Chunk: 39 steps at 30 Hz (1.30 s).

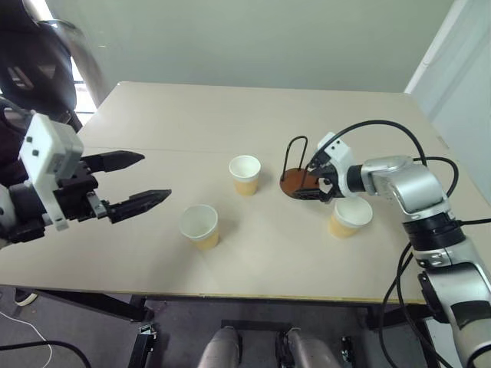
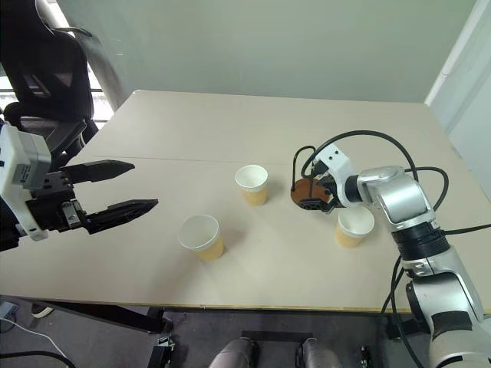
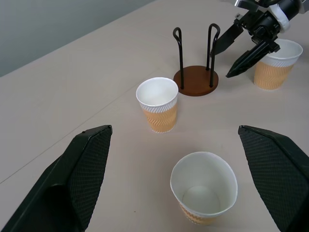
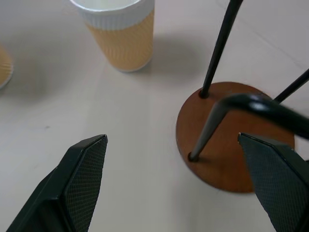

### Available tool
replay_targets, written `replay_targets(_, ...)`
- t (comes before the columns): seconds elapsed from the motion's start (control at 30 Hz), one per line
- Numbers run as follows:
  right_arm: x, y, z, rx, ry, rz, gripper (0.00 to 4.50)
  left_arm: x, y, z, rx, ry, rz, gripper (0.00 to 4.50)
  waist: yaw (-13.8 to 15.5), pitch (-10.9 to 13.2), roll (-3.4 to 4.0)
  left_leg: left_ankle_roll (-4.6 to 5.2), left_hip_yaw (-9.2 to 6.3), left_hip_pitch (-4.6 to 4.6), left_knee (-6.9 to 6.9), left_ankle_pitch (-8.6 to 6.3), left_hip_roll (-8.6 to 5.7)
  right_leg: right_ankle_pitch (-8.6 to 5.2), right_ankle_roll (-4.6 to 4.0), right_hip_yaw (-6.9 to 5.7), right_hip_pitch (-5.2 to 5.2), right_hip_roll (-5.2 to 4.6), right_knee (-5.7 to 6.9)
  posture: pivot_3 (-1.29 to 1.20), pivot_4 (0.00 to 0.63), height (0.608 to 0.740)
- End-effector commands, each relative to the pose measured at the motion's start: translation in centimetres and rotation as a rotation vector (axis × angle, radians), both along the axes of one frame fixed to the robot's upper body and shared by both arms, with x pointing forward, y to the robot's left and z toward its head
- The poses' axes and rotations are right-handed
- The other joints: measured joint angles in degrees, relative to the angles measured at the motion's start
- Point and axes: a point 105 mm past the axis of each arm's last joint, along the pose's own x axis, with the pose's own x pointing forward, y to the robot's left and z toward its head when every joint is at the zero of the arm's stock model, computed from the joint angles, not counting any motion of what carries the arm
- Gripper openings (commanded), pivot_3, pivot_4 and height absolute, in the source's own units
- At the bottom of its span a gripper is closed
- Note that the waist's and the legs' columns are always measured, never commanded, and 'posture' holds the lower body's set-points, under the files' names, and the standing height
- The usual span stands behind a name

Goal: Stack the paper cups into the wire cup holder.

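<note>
the wire cup holder (image 1: 298, 181), a round reddish-brown disc with two thin black wire loops, stands empty at the table's (image 1: 230, 115) centre-right. the right gripper (image 1: 317, 182), jaws spread and holding nothing, hangs just at its 3 o'clock side. three ribbed tan paper cups (image 1: 245, 175) with white rolled rims stand upright at the holder's 9, 8 and 4 o'clock, and the left gripper (image 1: 146, 180) hovers wide apart and empty far out at 9 o'clock.

The paper cups (image 3: 158, 105) have ribbed tan sleeves and smooth white insides with rolled rims. The wire cup holder (image 3: 195, 79) pairs glossy thin black metal loops with a smooth reddish-brown disc like matt wood. The table (image 1: 230, 115) is matt pale beige. Gripper fingers (image 3: 79, 169) carry fine cross-hatched black texture
</note>
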Motion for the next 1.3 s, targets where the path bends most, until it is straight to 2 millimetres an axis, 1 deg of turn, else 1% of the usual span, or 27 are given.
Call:
replay_targets(0.03, 0.7, 0.7, 1.7, 0.003, -0.076, -0.004, 4.46, -0.4, -0.1, 0.9, 0.007, -0.048, 0.001, 4.5, 0.0, 0.0, 0.0, -0.01, -0.01, 0.0, 0.0, -0.01, 0.0, 0.0, 0.0, 0.0, -0.01, 0.0, 0.0, 0.0, 0.15, 0.74)
replay_targets(0.13, 0.7, 1.1, 1.8, 0.01, -0.081, 0.001, 4.46, -0.4, -0.1, 0.9, 0.006, -0.047, 0.002, 4.5, 0.01, 0.0, 0.0, -0.04, 0.0, -0.01, 0.0, -0.03, 0.0, 0.01, -0.01, 0.0, -0.02, 0.0, 0.0, 0.0, 0.15, 0.74)
replay_targets(0.27, 1.3, 1.4, 2.0, 0.017, -0.105, -0.027, 4.46, -0.4, -0.1, 0.8, 0.006, -0.048, 0.004, 4.5, 0.01, 0.0, 0.0, -0.12, -0.01, -0.01, 0.0, -0.09, 0.0, 0.01, -0.02, 0.0, -0.03, 0.0, 0.0, 0.0, 0.15, 0.74)
replay_targets(0.37, 1.5, 1.5, 2.1, 0.023, -0.114, -0.04, 3.92, -0.4, -0.1, 0.8, 0.006, -0.048, 0.006, 4.5, 0.05, 0.0, 0.01, -0.23, -0.01, -0.01, 0.0, -0.16, 0.0, 0.01, -0.02, 0.0, -0.04, 0.0, 0.01, 0.0, 0.15, 0.74)
replay_targets(0.5, 1.7, 1.5, 2.1, 0.017, -0.123, -0.045, 2.57, -0.5, -0.1, 0.7, 0.01, -0.048, 0.011, 4.5, 0.04, 0.0, 0.01, -0.28, -0.01, -0.02, 0.0, -0.18, 0.0, 0.02, -0.03, 0.0, -0.05, 0.0, 0.01, 0.0, 0.15, 0.74)
replay_targets(0.57, 1.8, 1.5, 2.1, 0.014, -0.127, -0.049, 1.79, -0.5, 0.0, 0.7, 0.011, -0.048, 0.013, 4.5, 0.03, 0.0, 0.01, -0.29, -0.01, -0.02, 0.0, -0.19, 0.01, 0.02, -0.03, -0.01, -0.05, 0.0, 0.01, 0.0, 0.15, 0.74)
replay_targets(0.67, 1.9, 1.4, 1.9, -0.006, -0.139, -0.051, 0.77, -0.4, 0.0, 0.8, 0.012, -0.05, 0.015, 4.5, 0.03, 0.0, 0.01, -0.32, -0.01, -0.02, 0.0, -0.2, 0.0, 0.02, -0.03, -0.01, -0.05, 0.0, 0.01, 0.0, 0.15, 0.74)
replay_targets(0.7, 1.9, 1.4, 1.9, -0.008, -0.14, -0.051, 0.32, -0.4, 0.0, 0.8, 0.012, -0.05, 0.016, 4.5, 0.03, 0.0, 0.01, -0.32, -0.01, -0.02, 0.0, -0.21, 0.0, 0.02, -0.04, -0.01, -0.05, 0.0, 0.02, 0.0, 0.15, 0.74)
replay_targets(0.73, 2.0, 1.4, 1.9, -0.009, -0.142, -0.052, 0.02, -0.4, 0.0, 0.8, 0.013, -0.05, 0.016, 4.5, 0.03, 0.0, 0.01, -0.32, -0.01, -0.02, 0.0, -0.21, 0.0, 0.02, -0.04, -0.01, -0.05, 0.0, 0.01, 0.0, 0.15, 0.74)
replay_targets(0.9, 1.8, 1.4, 1.7, -0.019, -0.137, -0.034, 0.02, -0.4, 0.1, 0.8, 0.015, -0.05, 0.017, 4.5, 0.03, 0.0, 0.0, -0.33, -0.01, -0.02, 0.0, -0.21, 0.01, 0.02, -0.04, -0.01, -0.05, 0.0, 0.02, 0.0, 0.15, 0.74)
replay_targets(1.0, 1.5, 1.0, 1.5, -0.035, -0.127, -0.006, 0.02, -0.4, 0.1, 0.9, 0.017, -0.049, 0.015, 4.5, 0.05, 0.0, 0.01, -0.34, -0.01, -0.02, 0.0, -0.22, 0.0, 0.02, -0.04, -0.01, -0.05, 0.0, 0.02, 0.0, 0.15, 0.74)
replay_targets(1.1, 0.6, 0.4, 1.5, -0.069, -0.113, 0.055, 0.02, -0.4, 0.2, 1.1, 0.019, -0.049, 0.013, 4.5, 0.22, 0.0, 0.0, -0.34, -0.01, -0.03, 0.0, -0.22, 0.0, 0.02, -0.04, -0.01, -0.04, 0.0, 0.01, 0.0, 0.15, 0.74)
replay_targets(1.2, -0.2, -0.2, 1.9, -0.075, -0.102, 0.098, 0.02, -0.6, 0.1, 1.1, 0.019, -0.034, 0.0, 4.5, 0.27, 0.0, 0.0, -0.34, -0.01, -0.06, 0.0, -0.22, 0.0, 0.02, -0.04, -0.01, -0.04, 0.0, -0.01, 0.0, 0.15, 0.74)
replay_targets(1.23, -0.4, -0.4, 2.0, -0.094, -0.109, 0.111, 0.02, -0.9, -0.1, 0.8, 0.031, -0.011, -0.018, 4.5, 0.25, 0.0, 0.0, -0.35, 0.0, -0.06, 0.0, -0.22, 0.0, 0.02, -0.04, -0.01, -0.04, 0.0, -0.01, 0.0, 0.15, 0.74)
replay_targets(1.3, -1.5, -0.2, 2.3, -0.113, -0.103, 0.172, 0.02, -2.1, -1.3, 0.3, 0.062, 0.054, -0.114, 4.5, 0.2, 0.0, 0.0, -0.35, 0.0, -0.06, 0.0, -0.22, 0.0, 0.02, -0.04, -0.01, -0.04, 0.0, 0.0, 0.0, 0.15, 0.74)
